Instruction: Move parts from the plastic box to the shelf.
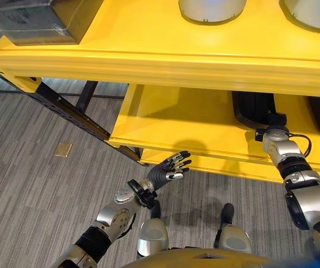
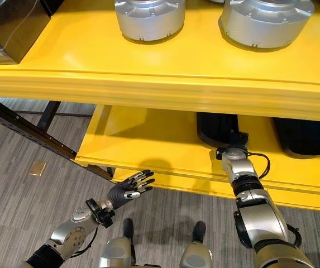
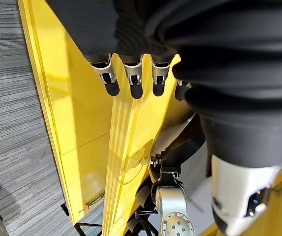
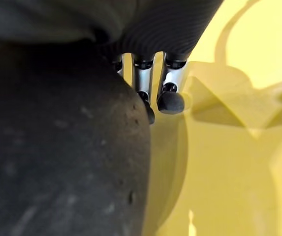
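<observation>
Floor: grey striped carpet point(image 1: 31, 195) with a small tan square plate point(image 1: 63, 149) set into it
Shelf: glossy yellow metal shelf unit point(image 2: 165, 84) with three tiers, held on a dark perforated steel frame point(image 1: 65, 106)
Upper tier: two round silver-grey metal housings point(image 2: 150, 19) with ribbed bases, and a dark box wrapped in clear film point(image 1: 37, 19) at the robot's left end
Middle tier: two black rounded rubbery parts point(image 2: 218, 127) lying near the back, the second one point(image 2: 301, 137) further to the robot's right
Left robot hand point(image 2: 129, 187): fingers spread and straight, holding nothing, hovering just before the middle tier's front edge
Right robot hand point(image 2: 235, 142): reaches into the middle tier against the nearer black part; its wrist view shows fingertips point(image 4: 170, 101) beside the part's dark pitted surface, cannot tell whether they grip it
</observation>
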